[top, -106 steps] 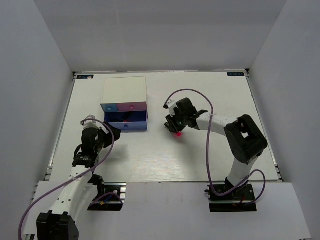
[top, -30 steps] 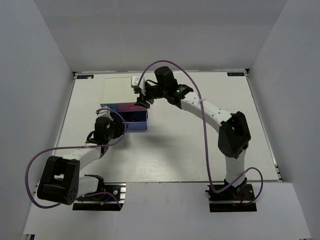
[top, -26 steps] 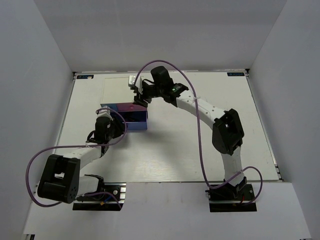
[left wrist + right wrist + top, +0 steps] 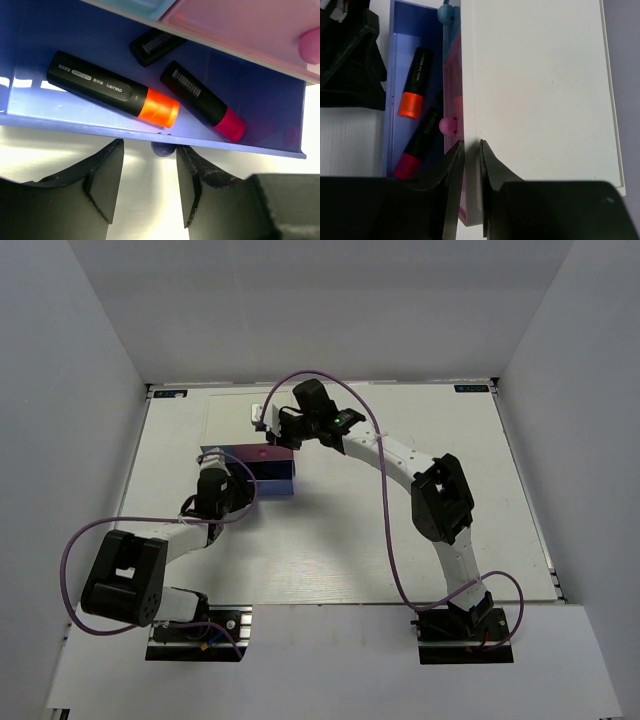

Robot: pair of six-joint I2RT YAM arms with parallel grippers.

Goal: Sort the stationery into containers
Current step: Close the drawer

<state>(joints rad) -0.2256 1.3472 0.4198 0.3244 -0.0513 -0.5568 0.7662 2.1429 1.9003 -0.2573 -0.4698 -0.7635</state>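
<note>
White table [image 4: 350, 540], grey walls [image 4: 320, 310] on three sides; drawer box [image 4: 228, 420] rear left.

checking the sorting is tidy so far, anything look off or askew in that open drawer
Nothing is spilled or damaged. In the open purple drawer the orange-capped highlighter and pink-capped highlighter lie slanted, not parallel, and a third black highlighter sits half hidden under the upper drawers.

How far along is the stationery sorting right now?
Done: the orange-capped highlighter, pink-capped highlighter and a half-hidden third highlighter lie in the open purple drawer. In hand: the open left end effector straddles the drawer's knob. Left: probably shutting it; no erasers show, so I can't judge them.
</note>
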